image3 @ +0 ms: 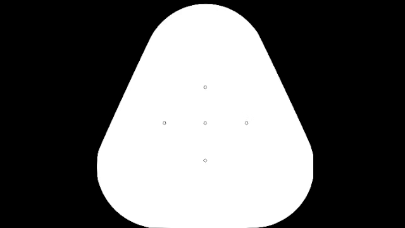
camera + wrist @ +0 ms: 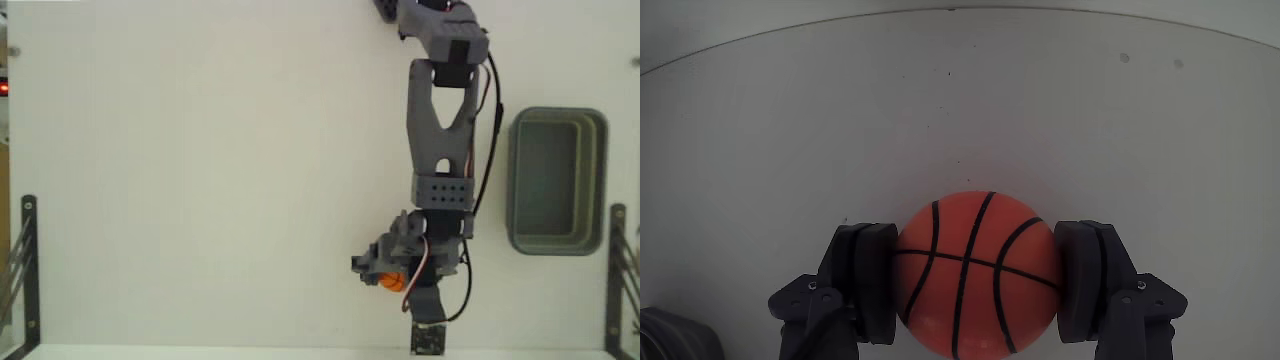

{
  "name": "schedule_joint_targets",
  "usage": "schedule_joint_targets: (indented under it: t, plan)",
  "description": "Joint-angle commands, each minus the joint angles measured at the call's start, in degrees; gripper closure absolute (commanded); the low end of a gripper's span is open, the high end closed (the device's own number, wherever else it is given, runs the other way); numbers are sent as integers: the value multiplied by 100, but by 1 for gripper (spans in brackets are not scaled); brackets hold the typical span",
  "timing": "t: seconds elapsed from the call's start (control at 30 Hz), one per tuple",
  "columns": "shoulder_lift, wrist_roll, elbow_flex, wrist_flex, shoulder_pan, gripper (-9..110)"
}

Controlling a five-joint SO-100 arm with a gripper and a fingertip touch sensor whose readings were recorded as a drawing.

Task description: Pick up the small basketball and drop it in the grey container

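Half the job looks done: the gripper (image 2: 975, 285) has its two fingers (image 2: 872, 282) pressed against both sides of the small basketball (image 2: 975, 272). The grey container (image 2: 556, 181) sits empty, well apart from the ball, so the carry and drop remain.

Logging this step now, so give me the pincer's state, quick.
Pincer: closed on the small basketball, one finger pressed against each side in the wrist view.
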Motion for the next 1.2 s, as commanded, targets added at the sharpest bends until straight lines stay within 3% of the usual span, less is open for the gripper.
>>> schedule_joint_targets:
  t: [0.0, 1.17]
  plan:
    - [244, 26, 12, -33, -35, 11]
    - [244, 26, 12, -33, -35, 19]
